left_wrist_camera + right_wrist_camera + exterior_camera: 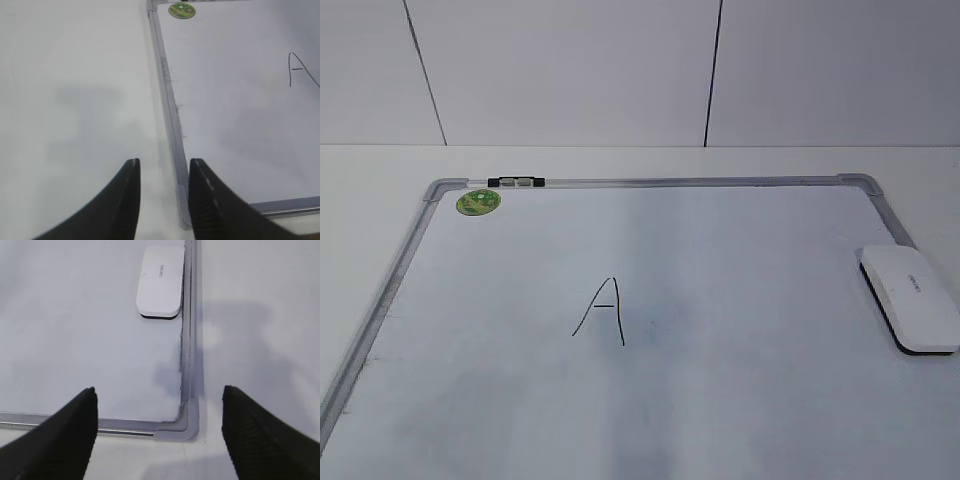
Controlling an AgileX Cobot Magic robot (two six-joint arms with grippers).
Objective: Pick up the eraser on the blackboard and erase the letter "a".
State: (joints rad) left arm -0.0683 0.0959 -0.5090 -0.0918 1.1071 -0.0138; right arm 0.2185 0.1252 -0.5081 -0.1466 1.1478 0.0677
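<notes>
You have the blackboard (750, 420), a white dry-erase surface in a silver-grey frame, lying flat with a round green sticker (479, 202) in its far left corner. The eraser (910, 298), a white rounded block on a thin black underside, rests flat on the board against its right frame. Near the board's middle you see only a tall capital "A" (603, 311); no small "a" shows.

A handwritten capital "A" (602, 312) stands on the blackboard (770, 400) near its centre. The eraser (911, 298), at 3 o'clock, bears small grey lettering (too small to read).
</notes>
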